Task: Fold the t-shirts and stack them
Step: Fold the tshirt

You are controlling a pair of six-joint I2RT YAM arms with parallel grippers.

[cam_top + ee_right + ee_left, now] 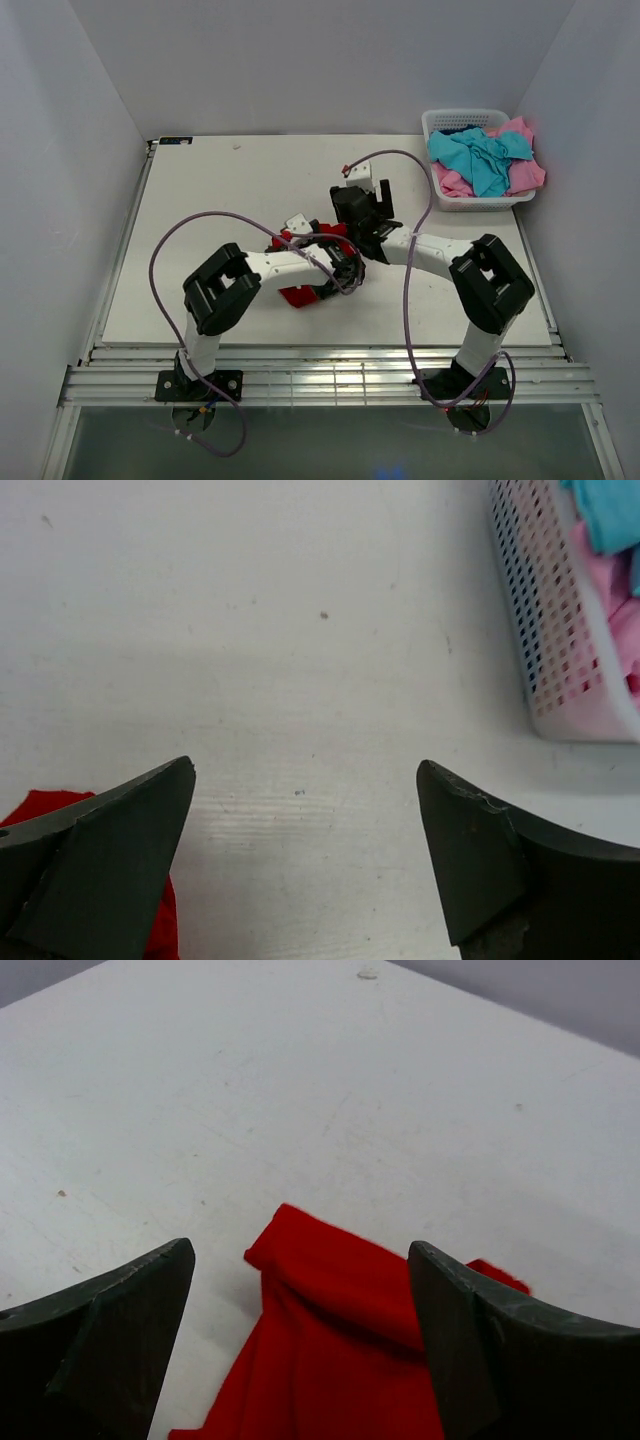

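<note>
Nearest the arm bases, at the middle of the white surface (240, 190), the red t-shirt (300, 296) lies bunched up, and from above the two arms hide most of it. The left claw (300, 1250) hangs right over it, jaws spread wide and gripping nothing. In its wrist view a rolled edge of red cloth lies flat between the two fingers, seemingly touching neither. Just beyond, the right claw (305, 765) is also spread wide over bare surface, with only a scrap of red at the lower left of its view. At the far right corner sits the white lattice basket (480, 203), a turquoise t-shirt (485, 155) heaped on a pink t-shirt (525, 175) that spills over the rim.
</note>
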